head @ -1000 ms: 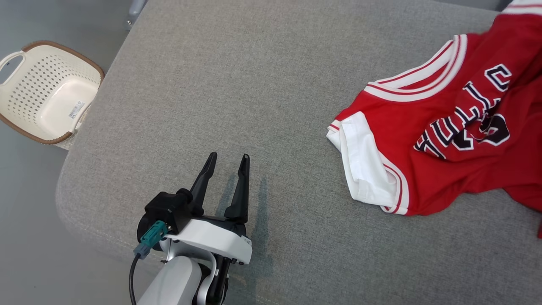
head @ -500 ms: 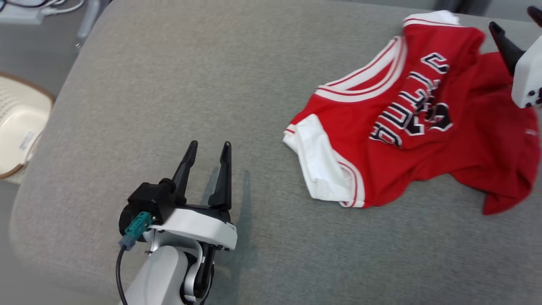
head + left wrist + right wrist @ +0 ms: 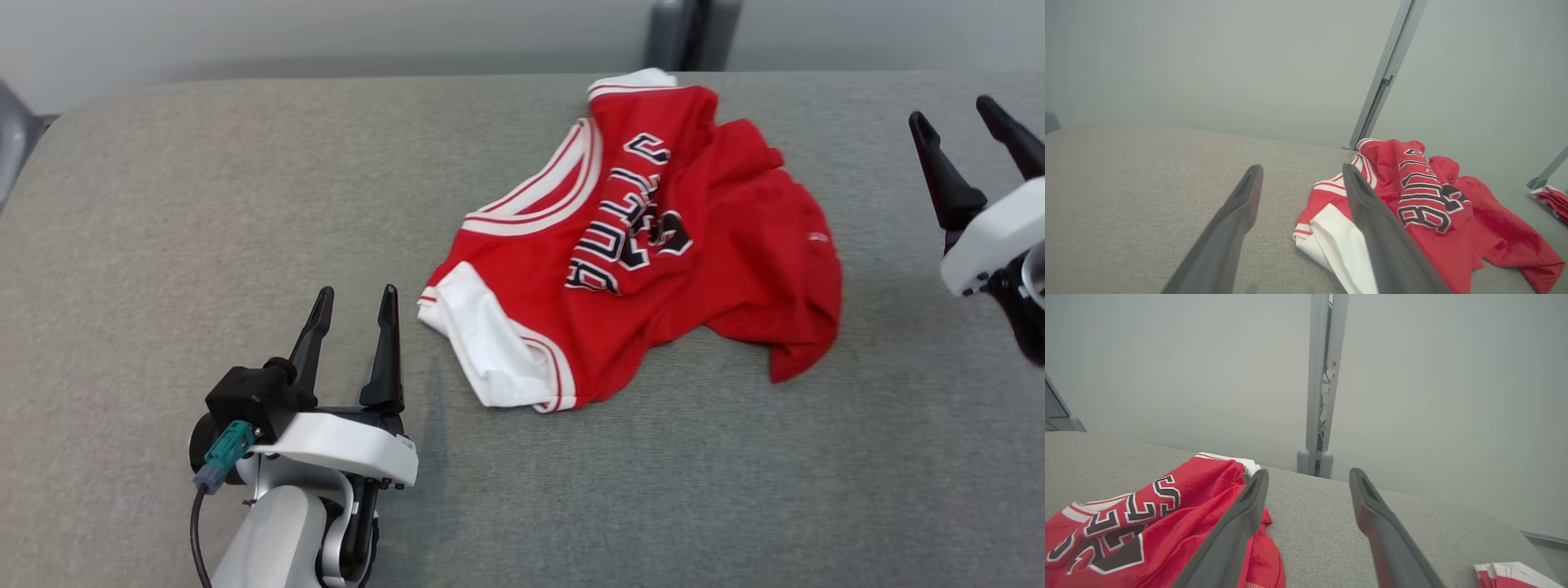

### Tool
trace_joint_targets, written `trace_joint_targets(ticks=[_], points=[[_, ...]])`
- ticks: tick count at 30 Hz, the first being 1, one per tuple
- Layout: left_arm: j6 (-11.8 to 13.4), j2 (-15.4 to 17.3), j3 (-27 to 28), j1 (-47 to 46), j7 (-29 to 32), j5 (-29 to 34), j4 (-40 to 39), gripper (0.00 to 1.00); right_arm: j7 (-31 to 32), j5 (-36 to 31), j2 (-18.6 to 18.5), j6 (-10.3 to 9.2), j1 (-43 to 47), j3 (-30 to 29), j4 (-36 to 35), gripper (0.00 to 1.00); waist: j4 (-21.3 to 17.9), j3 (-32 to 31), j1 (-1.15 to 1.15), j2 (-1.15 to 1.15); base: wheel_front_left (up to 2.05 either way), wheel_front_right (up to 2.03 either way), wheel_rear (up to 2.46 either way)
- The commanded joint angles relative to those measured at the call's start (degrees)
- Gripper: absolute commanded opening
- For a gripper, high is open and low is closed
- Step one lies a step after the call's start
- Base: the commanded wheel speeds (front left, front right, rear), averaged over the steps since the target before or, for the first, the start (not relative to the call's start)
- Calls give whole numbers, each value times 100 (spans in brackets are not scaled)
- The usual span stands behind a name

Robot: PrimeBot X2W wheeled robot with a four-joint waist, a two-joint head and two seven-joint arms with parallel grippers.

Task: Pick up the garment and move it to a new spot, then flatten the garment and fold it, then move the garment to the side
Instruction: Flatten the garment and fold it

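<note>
The garment [image 3: 653,269] is a red jersey with white trim and dark lettering. It lies crumpled in a heap in the middle of the grey cushioned surface [image 3: 204,188]. My left gripper [image 3: 357,290] stands open at the lower left, just left of the jersey's white-edged corner and not touching it. My right gripper [image 3: 951,110] is open at the far right, well clear of the cloth. In the left wrist view the garment [image 3: 1425,204] lies partly behind the right finger of the left gripper [image 3: 1302,167]. In the right wrist view the garment [image 3: 1147,522] lies left of the open right gripper [image 3: 1309,471].
A grey post [image 3: 690,33] stands against the pale wall behind the surface's far edge. Another bit of red and white cloth [image 3: 1511,573] lies at the surface's right end, also seen as red cloth [image 3: 1551,196] in the left wrist view.
The head camera has swung right, so the basket has left the picture. The right gripper, over the garment's right side half a second ago, now stands apart from it, open.
</note>
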Motion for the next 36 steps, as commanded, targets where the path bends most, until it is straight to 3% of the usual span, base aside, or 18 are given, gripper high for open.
trace_joint_targets(ticks=[1, 6, 14, 22, 32, 34, 35, 36], points=[[-51, 28, 59, 67, -22, 47, 52, 100, -79, -66, 99, -3, 360, -321, -126, 100, -280, -169, 0, 0, 0, 0, 0], [-93, 29, 84, 82, -22, -73, 237, 100, -102, -476, 301, -3, 1023, -1199, -622, 100, -510, -194, 0, 0, 0, 0, 0], [17, 38, 185, -310, -22, -165, 1246, 100, -89, -1582, 988, -3, 2290, -2537, -1691, 100, -965, -97, 0, 0, 0, 0, 0], [31, 186, 239, -1008, 62, -122, 2460, 100, 226, -2192, 1423, -3, 2891, -3187, -2465, 100, -1260, 20, 0, 0, 0, 0, 0], [-116, 211, 74, -1526, 122, -56, 3339, 100, 596, -2527, 1704, -3, 3264, -3580, -3088, 100, -1301, 75, 0, 0, 0, 0, 0], [-159, 200, 20, -1568, 94, -37, 3423, 78, 639, -2573, 1737, -3, 3305, -3626, -3155, 100, -1283, 72, 0, 0, 0, 0, 0], [-191, 195, -6, -1586, 83, -17, 3456, 49, 664, -2582, 1752, -3, 3326, -3639, -3178, 100, -1275, 70, 0, 0, 0, 0, 0], [-204, 187, -26, -1604, 82, -9, 3494, 35, 678, -2594, 1765, -3, 3344, -3647, -3200, 100, -1267, 68, 0, 0, 0, 0, 0]])
